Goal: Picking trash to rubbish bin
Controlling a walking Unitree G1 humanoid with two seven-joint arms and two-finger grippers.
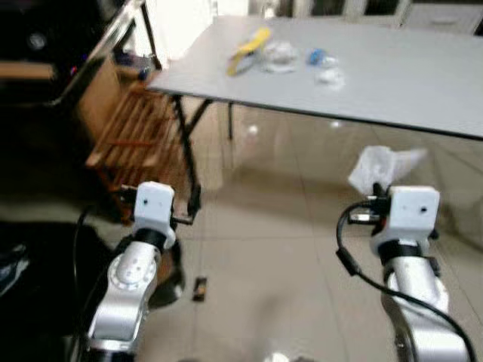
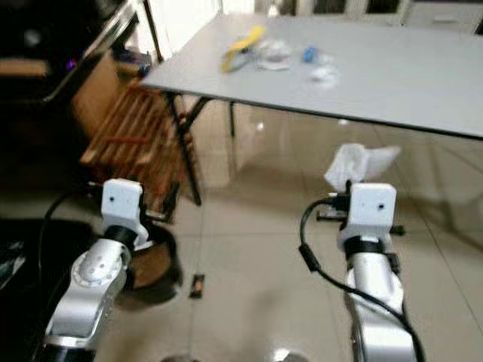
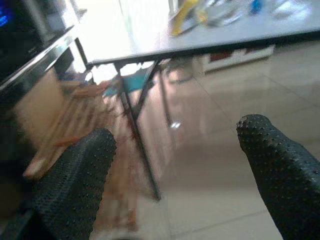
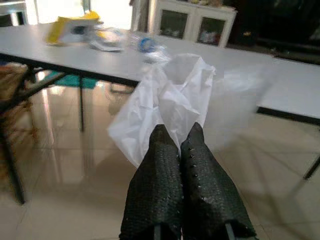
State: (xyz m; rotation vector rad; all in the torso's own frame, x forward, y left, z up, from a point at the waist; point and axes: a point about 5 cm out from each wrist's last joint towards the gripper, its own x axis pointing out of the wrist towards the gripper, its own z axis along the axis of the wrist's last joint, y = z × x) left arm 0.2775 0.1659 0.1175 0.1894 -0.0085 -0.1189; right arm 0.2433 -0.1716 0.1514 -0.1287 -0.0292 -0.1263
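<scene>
Right wrist view: right end effector (image 4: 177,137), both black fingers pressed together on a crumpled white plastic bag (image 4: 170,100), which hangs in the air in front of the table edge, above the glossy tiled floor (image 1: 272,226). Left wrist view: left end effector (image 3: 175,150), fingers spread wide apart with nothing between them, held low near the table's black folding leg (image 3: 140,130). Head views: grey table (image 1: 392,75) ahead of the robot, carrying a loose cluster of trash toward its far left part, namely one yellow wrapper (image 1: 249,49), one clear crumpled plastic piece (image 1: 279,56), one small blue item (image 1: 317,55) and one white scrap (image 1: 330,76); details of each are blurred. Wooden slatted rack (image 1: 132,132) beside the table on the robot's left, leaning under a dark counter edge. Small dark object (image 1: 199,287) on the floor between the two arms, too small to identify. White cabinet (image 4: 192,22) beyond the table.
</scene>
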